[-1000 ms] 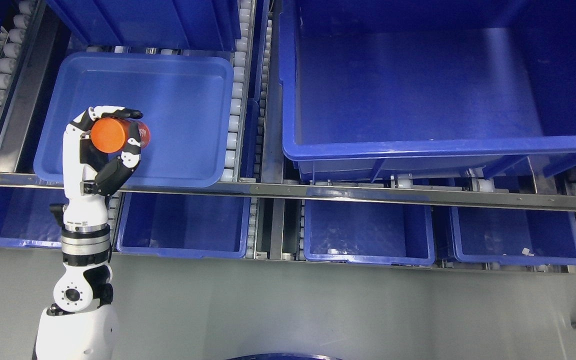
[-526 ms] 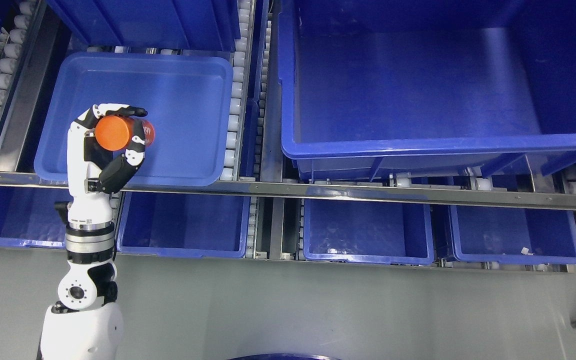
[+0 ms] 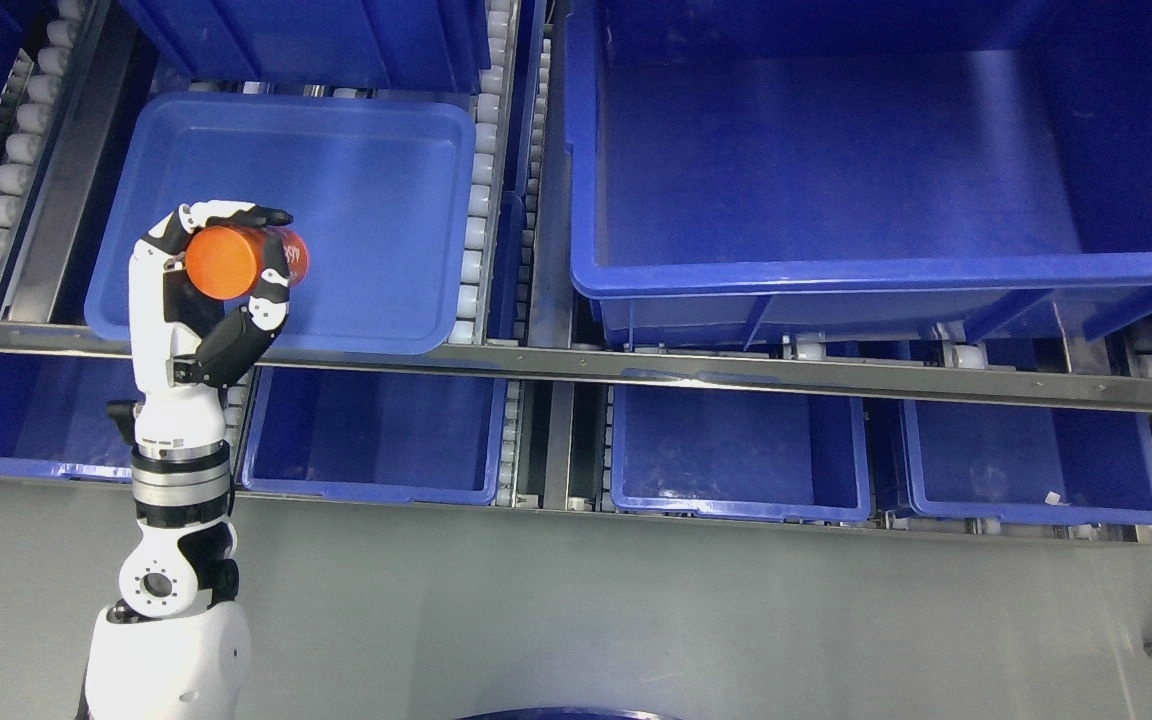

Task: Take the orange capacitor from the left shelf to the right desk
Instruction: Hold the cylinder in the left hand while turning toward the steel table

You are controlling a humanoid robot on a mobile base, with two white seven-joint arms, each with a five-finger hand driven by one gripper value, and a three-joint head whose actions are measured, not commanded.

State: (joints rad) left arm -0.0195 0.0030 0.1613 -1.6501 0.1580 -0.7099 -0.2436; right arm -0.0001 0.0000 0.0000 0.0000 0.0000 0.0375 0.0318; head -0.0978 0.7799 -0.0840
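- Left hand [image 3: 221, 290]: fingers clamped around the orange capacitor [image 3: 234, 261], as a second ago.
- Orange capacitor: held above the shallow blue tray [image 3: 376, 200] on the left shelf, clear of its floor.
- Change: the whole view has shifted, so the camera is moving; the grip is unchanged.
- Judgement: pick-up done, carry to the right desk pending.
- Right hand: out of view.

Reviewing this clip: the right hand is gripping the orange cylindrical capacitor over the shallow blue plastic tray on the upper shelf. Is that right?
Not quite. The head view shows the arm coming in from the lower left, so it is the left hand gripping the orange cylindrical capacitor over the shallow blue plastic tray on the upper shelf. The right hand is out of view.
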